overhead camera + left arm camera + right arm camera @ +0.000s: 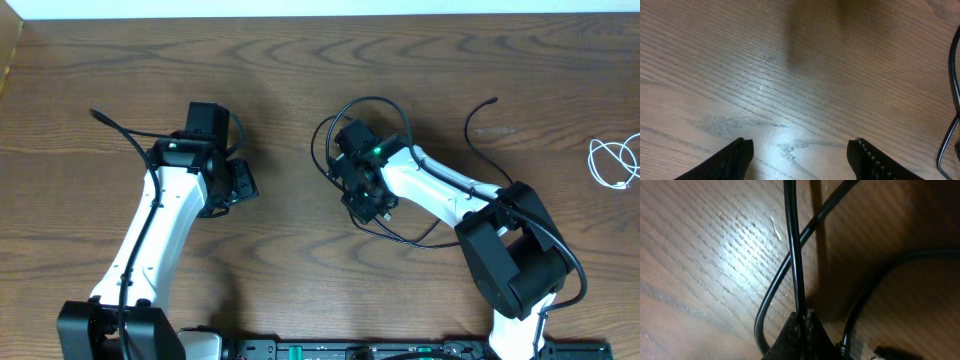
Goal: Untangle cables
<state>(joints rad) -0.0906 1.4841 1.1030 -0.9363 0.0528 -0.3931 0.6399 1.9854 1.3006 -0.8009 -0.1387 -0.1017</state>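
A black cable [372,101] loops on the table around my right gripper [362,172], with a loose end curving off at the upper right [478,115]. In the right wrist view my right gripper [803,316] is shut on a strand of the black cable [794,250]; other black strands cross behind it [812,227]. A white cable [612,160] lies coiled at the far right edge. My left gripper [235,182] is open and empty above bare wood, left of the tangle; its fingers [800,150] frame bare table, with a black cable [954,75] at the right edge.
A thicker black wire [120,128] runs from the left arm toward the upper left. The wooden table [300,60] ends at a white strip along the top.
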